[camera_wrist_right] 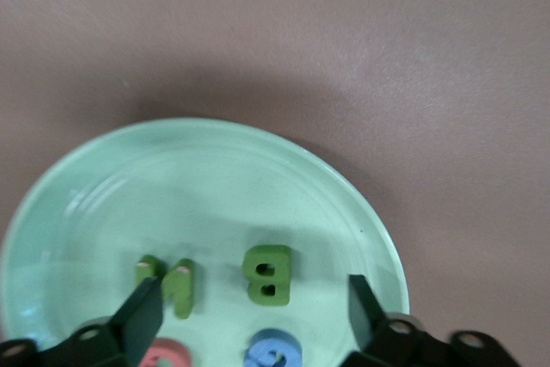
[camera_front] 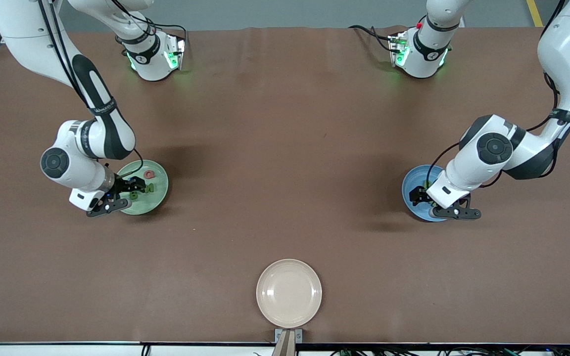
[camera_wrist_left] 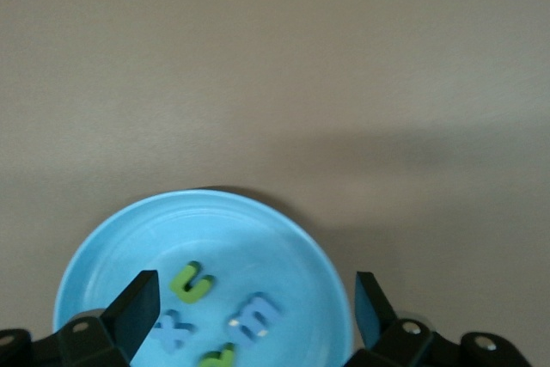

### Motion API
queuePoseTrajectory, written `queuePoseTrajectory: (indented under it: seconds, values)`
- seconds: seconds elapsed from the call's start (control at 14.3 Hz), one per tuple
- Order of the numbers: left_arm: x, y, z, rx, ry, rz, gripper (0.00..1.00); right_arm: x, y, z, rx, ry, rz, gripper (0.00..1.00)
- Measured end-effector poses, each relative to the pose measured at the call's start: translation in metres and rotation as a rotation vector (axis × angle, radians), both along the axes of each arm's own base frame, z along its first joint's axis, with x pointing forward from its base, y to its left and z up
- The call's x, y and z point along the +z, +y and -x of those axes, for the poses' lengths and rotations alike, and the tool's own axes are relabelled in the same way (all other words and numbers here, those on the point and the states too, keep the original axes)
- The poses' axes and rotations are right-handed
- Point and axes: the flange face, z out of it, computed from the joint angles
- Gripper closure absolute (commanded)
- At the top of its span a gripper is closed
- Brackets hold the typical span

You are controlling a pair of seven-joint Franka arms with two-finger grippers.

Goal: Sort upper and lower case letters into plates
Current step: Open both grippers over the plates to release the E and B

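Right gripper (camera_front: 127, 192) hangs low over the pale green plate (camera_front: 159, 190), toward the right arm's end of the worktop (camera_front: 285, 148). Fingers (camera_wrist_right: 142, 315) spread wide, nothing between them. In that plate: a green N (camera_wrist_right: 170, 285), a green B (camera_wrist_right: 268, 275), a blue letter (camera_wrist_right: 273, 352) and a pink letter (camera_wrist_right: 165, 354), both partly hidden by the gripper.

Left gripper (camera_front: 421, 194) sits over the blue plate (camera_front: 410, 185), toward the left arm's end; fingers (camera_wrist_left: 136, 311) also spread, empty. Lower-case pieces lie inside: green letter (camera_wrist_left: 191, 282), blue x (camera_wrist_left: 172, 329), blue m (camera_wrist_left: 255, 315), another green one (camera_wrist_left: 216, 355) cut off at the frame edge.

The cream plate (camera_front: 289, 292), nearest the front camera, holds nothing. No loose letters seen on the worktop, so the sort looks about done.

Risks: the right gripper's fingers are close above the pieces. A sideways retreat before lifting could clip a letter, flick it out or drag the plate. Lift straight up first.
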Motion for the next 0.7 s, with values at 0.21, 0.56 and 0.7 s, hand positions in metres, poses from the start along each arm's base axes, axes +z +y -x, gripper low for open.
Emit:
queuePoseTrajectory:
  seconds: [0.21, 0.56, 0.7]
  values:
    - [0.01, -0.013, -0.001, 0.003, 0.043, -0.025, 0.0, 0.048, 0.015, -0.019, -0.124, 0.013, 0.004, 0.0]
    - [0.049, -0.006, -0.017, 0.009, 0.15, -0.006, 0.01, 0.134, 0.008, -0.039, -0.195, 0.077, 0.025, 0.0]
    - [0.062, -0.006, -0.022, 0.01, 0.179, 0.011, 0.01, 0.174, -0.006, -0.044, -0.258, 0.111, 0.037, 0.0]
